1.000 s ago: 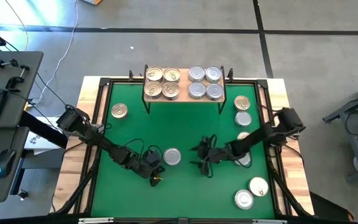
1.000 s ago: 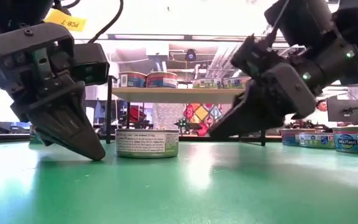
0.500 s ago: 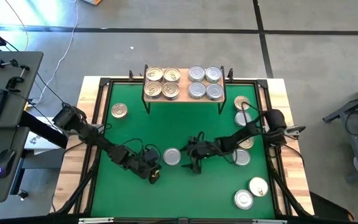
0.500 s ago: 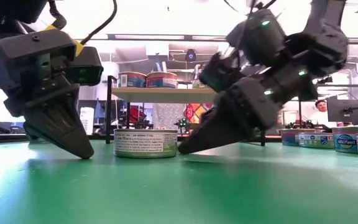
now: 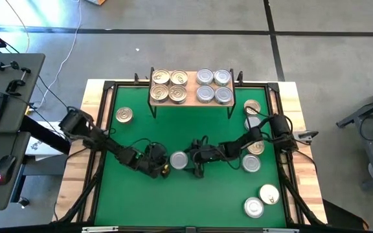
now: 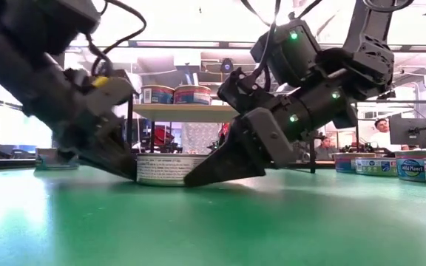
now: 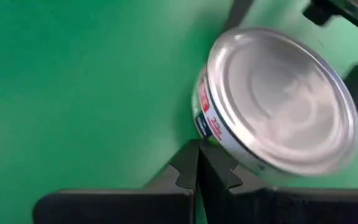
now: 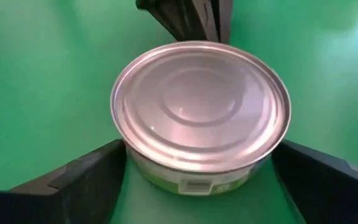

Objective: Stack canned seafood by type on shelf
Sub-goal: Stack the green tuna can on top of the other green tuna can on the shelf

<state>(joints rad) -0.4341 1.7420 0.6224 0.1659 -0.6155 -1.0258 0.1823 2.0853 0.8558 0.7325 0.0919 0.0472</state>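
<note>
Table [image 5: 141, 133]: green top; a silver-lidded tin [image 5: 178, 161] stands mid-table between both arms
Shelf [image 5: 192, 103]: at the far edge; four gold-lidded tins [image 5: 169, 86] left, four silver-lidded tins [image 5: 214, 86] right
Loose tins: one gold tin [image 5: 124, 115] at left; several along the right edge, partly hidden by the right arm
Right gripper [image 8: 197, 162]: jaws wide, straddling the tin
Left gripper [image 7: 199, 171]: jaws shut, tips just beside the tin; contact unclear
</note>
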